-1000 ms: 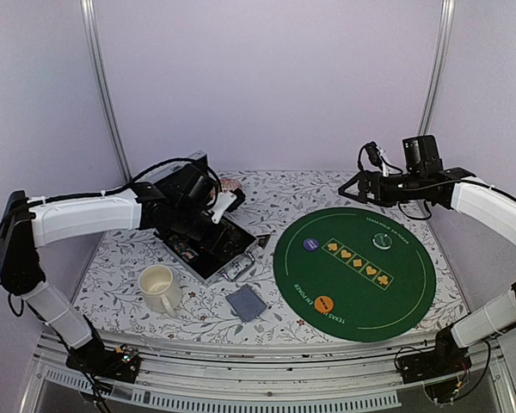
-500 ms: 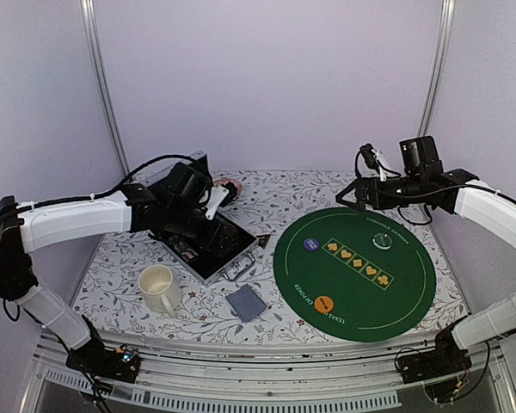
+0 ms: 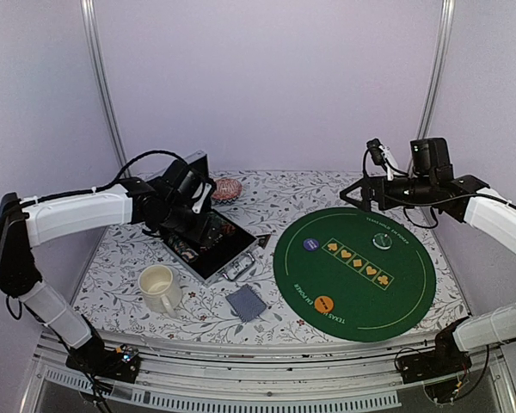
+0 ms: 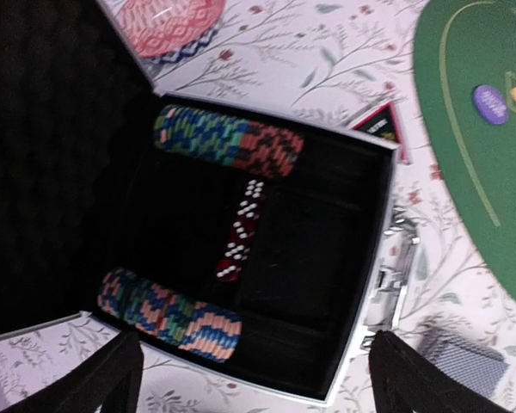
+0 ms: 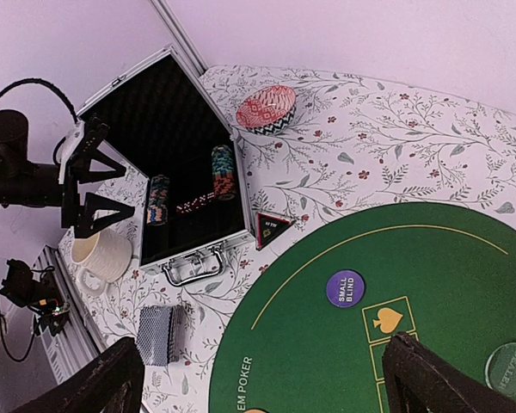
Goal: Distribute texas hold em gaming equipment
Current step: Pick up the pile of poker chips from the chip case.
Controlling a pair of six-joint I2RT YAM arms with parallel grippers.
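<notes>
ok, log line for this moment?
left gripper: open, above open case | right gripper: open, aloft near mat | chips: in case | cards: near mug

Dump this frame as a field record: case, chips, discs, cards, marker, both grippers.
case: open, lid up, on the table left of the green mat
chips: two rows inside the case, dice between them
discs: purple disc, clear disc, orange disc, all on the mat
cards: deck on the table, near side of the case
marker: triangle marker on the table between case and mat
left gripper: open, over the case, empty
right gripper: open, raised by the mat's far edge, empty
</notes>
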